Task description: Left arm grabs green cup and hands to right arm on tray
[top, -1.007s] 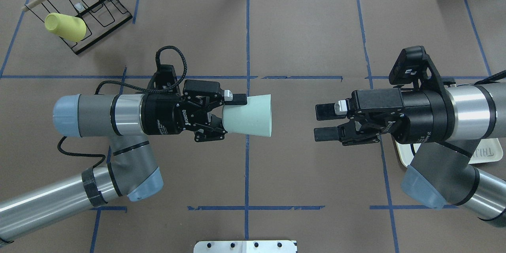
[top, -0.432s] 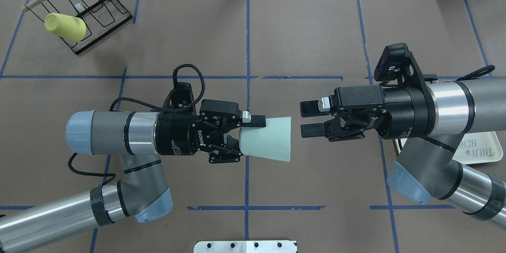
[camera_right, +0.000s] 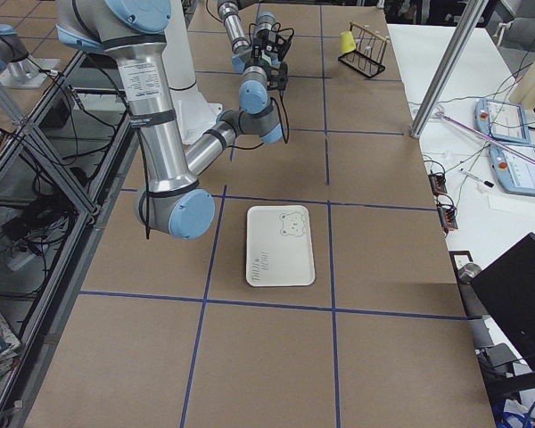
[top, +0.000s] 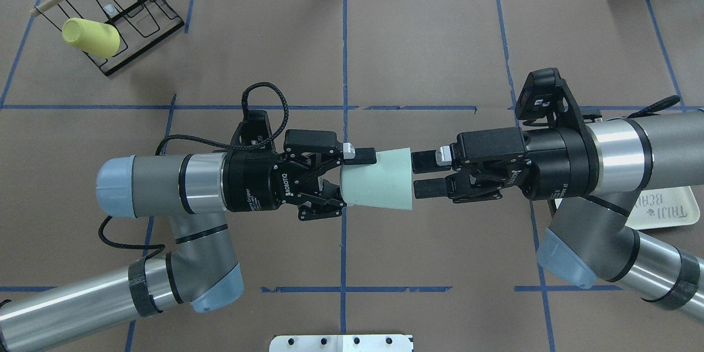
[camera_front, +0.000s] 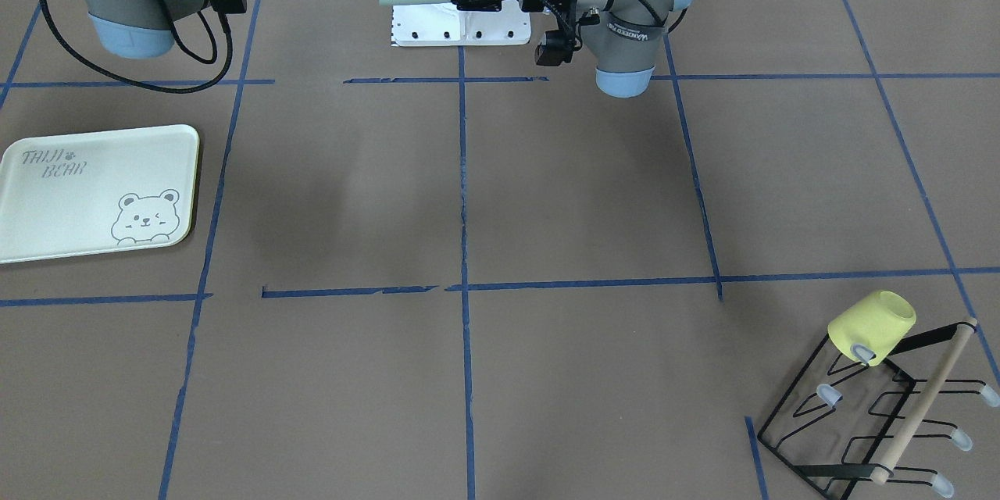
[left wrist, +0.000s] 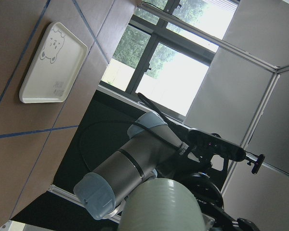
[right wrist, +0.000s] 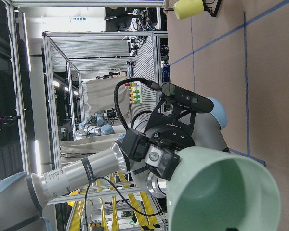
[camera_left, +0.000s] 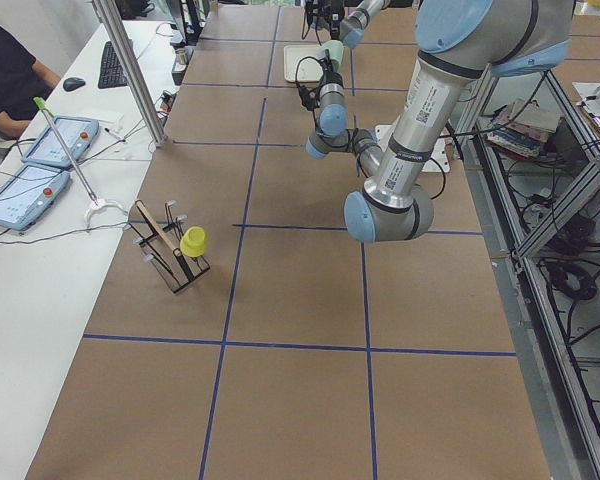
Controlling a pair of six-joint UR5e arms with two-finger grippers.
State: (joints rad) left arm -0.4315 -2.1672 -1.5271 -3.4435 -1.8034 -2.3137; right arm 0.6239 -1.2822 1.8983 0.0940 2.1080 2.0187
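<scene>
One green cup [top: 379, 179] horizontal, mouth toward the right claw [top: 424, 175].

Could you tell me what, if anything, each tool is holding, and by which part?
The left tool holds the mint-green plastic cup by its narrow base end; the right tool, open at the cup's wide mouth, holds nothing.

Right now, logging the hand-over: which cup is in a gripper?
The green cup, clamped in the left gripper; the yellow cup sits on the wire rack.
</scene>
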